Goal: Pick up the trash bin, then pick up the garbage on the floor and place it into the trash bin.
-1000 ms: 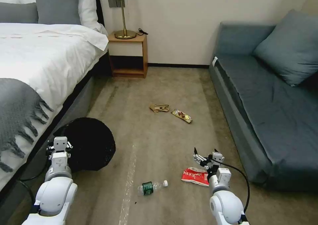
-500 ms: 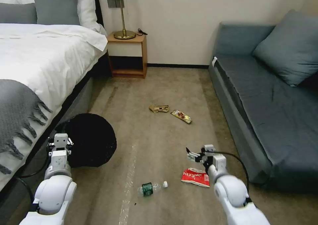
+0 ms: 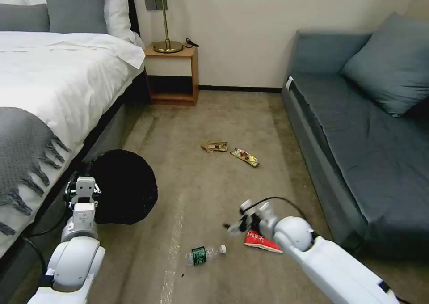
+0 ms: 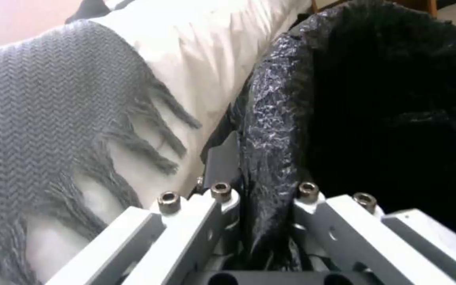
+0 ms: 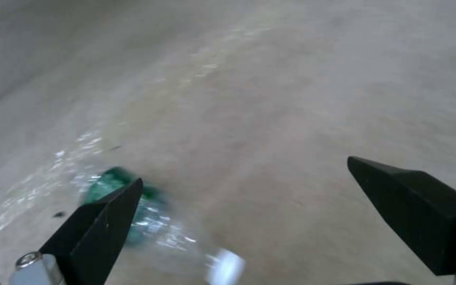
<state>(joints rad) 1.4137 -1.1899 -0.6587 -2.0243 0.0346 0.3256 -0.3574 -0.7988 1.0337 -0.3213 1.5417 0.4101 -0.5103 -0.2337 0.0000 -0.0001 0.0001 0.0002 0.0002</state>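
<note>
The trash bin (image 3: 123,187), round with a black bag liner, hangs tilted beside the bed. My left gripper (image 3: 85,188) is shut on its rim; in the left wrist view the crinkled liner rim (image 4: 270,150) is pinched in the gripper (image 4: 262,194). My right gripper (image 3: 236,225) hovers low over the carpet, open, between the clear green-label bottle (image 3: 205,253) and the red-and-white packet (image 3: 261,242). In the right wrist view the right gripper (image 5: 249,194) spreads wide, with the bottle (image 5: 149,221) beside one fingertip (image 5: 112,213). A tan wrapper (image 3: 214,146) and a yellow-brown wrapper (image 3: 245,157) lie farther ahead.
A bed (image 3: 49,80) with a grey fringed throw runs along the left. A blue sofa (image 3: 357,134) lines the right. A wooden nightstand (image 3: 172,73) with a lamp stands at the far wall. Open carpet lies between bed and sofa.
My right arm has swung left and down, from above the red-and-white packet toward the bottle. The left gripper and bin have shifted only slightly.
</note>
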